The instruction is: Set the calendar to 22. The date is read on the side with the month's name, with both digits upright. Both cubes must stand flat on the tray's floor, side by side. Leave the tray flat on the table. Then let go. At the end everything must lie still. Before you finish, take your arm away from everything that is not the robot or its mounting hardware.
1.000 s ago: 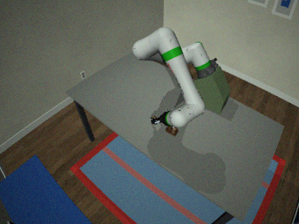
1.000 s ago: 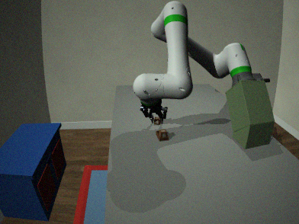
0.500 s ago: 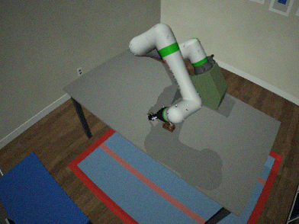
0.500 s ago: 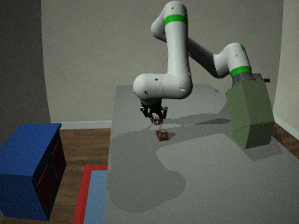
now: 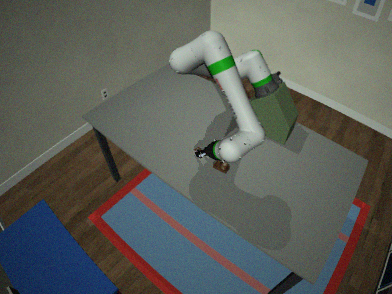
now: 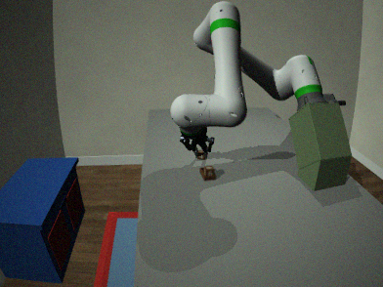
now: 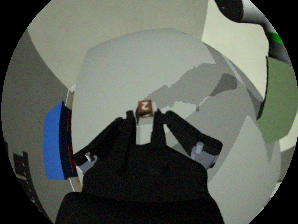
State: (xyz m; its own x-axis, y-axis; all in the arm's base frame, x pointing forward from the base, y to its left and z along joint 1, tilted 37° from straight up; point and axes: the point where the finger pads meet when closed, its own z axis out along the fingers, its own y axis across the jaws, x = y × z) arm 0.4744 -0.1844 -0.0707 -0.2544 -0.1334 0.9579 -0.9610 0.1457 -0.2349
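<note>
My gripper point(image 6: 197, 148) hangs over the middle of the grey table, fingers pointing down, shut on a brown calendar cube point(image 6: 200, 155) that still stands on the table. In the wrist view the cube point(image 7: 141, 129) shows as a brown block between the dark fingers. Just past it, the small brown tray point(image 6: 207, 173) lies flat on the table. In the wrist view the cube shows a face with a 2 on it. From the top view the tray point(image 5: 219, 164) peeks out beside the arm's wrist, and the gripper point(image 5: 201, 153) is to its left. The held cube's digit can be read.
A green box-shaped base point(image 6: 319, 143) carries the arm at the table's far right. A blue cabinet point(image 6: 36, 222) stands on the floor to the left of the table. A blue and red mat point(image 5: 200, 240) lies on the floor by the table's front edge.
</note>
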